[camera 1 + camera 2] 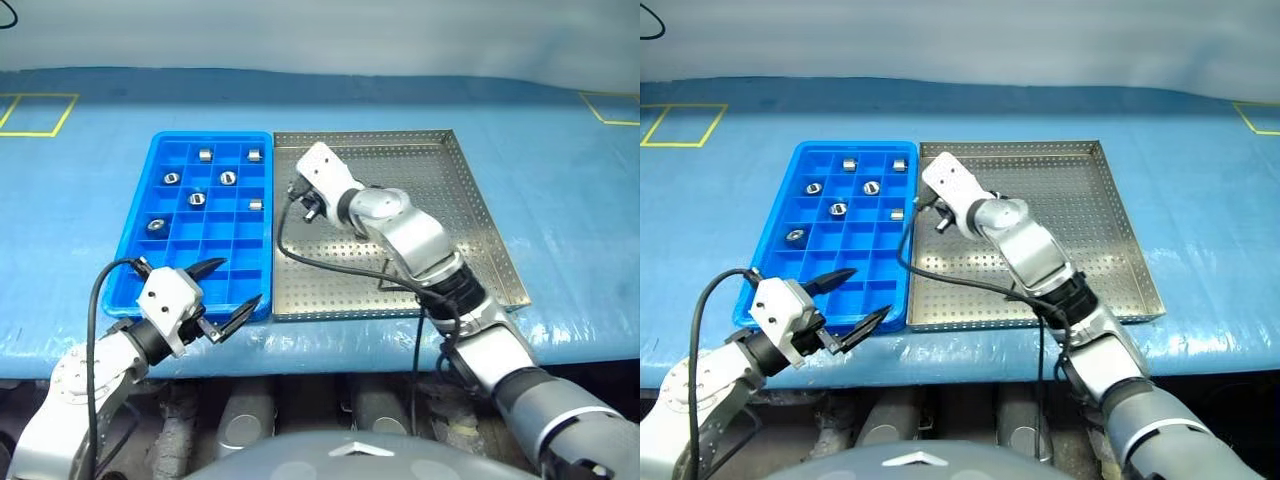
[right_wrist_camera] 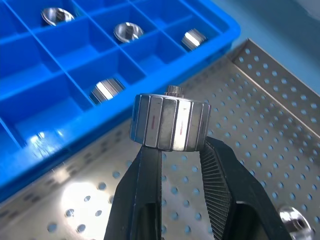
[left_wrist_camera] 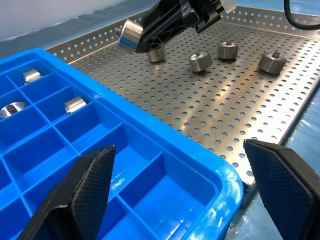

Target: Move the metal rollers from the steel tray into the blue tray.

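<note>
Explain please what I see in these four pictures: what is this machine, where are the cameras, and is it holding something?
This is a humanoid robot with two arms, each ending in a two-fingered gripper. Two pictures come from cameras in its head, looking down at a blue-covered table; the other two come from cameras on its wrists. On the table lie a blue tray with compartments, several holding metal rollers, and a steel tray with more rollers. The right gripper is shut on one roller above the steel tray. The left gripper is open and empty, near the blue tray's front edge.
</note>
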You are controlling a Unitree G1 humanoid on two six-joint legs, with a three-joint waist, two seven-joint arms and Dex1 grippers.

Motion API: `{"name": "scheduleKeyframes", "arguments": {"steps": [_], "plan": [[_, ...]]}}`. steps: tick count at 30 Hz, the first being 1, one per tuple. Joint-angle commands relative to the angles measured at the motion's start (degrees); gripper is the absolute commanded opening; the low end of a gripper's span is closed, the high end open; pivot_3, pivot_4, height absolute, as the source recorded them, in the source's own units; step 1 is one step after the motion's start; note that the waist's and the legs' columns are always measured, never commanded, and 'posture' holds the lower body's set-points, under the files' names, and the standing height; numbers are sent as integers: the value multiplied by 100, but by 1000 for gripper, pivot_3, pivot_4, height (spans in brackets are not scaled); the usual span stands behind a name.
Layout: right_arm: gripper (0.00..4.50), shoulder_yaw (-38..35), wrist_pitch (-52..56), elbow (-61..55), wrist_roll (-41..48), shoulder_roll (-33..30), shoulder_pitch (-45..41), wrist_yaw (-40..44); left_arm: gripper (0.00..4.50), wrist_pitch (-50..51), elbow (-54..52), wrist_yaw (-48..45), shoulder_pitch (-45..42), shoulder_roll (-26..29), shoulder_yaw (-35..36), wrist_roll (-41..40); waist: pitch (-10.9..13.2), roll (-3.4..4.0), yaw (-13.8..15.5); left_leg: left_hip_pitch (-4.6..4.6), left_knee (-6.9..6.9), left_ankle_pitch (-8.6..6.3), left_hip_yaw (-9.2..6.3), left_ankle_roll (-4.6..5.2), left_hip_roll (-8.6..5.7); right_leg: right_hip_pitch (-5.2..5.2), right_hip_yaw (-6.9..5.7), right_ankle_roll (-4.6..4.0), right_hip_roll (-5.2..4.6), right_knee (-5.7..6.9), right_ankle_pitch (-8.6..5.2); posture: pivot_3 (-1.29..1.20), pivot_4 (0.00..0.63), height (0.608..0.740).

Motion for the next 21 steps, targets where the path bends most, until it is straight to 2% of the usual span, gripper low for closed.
{"name": "scheduleKeyframes", "arguments": {"steps": [1, 7, 13, 21], "plan": [[770, -199, -634, 259, 7, 457, -172, -132, 4500, -162, -361, 157, 236, -90, 253, 6, 1, 1, 20, -1, 0, 0, -1, 0, 0, 0, 0, 0, 0, 0, 0, 178, 150, 740], [770, -160, -1355, 1025, 62, 1066, -203, 28, 4500, -262, -527, 310, 722, -264, 531, -4, 2, 3, 102, 1, 1, 1, -1, -1, -1, 3, -1, 26, -2, -3, -16, 231, 150, 740], [770, 97, -1889, 1765, -60, 1384, -159, 362, 4500, -385, -709, 441, 1310, -469, 785, 48, 6, 9, 156, 2, -1, 1, -4, -5, 2, 3, -6, 24, -2, -4, -18, 279, 150, 740], [770, 103, -2501, 2797, -163, 1873, -376, 448, 4500, -501, -891, 623, 1632, -662, 814, 120, 12, 16, 276, 4, -3, 1, -14, -9, 4, 1, -18, 22, -2, -8, -21, 355, 150, 740]]}}
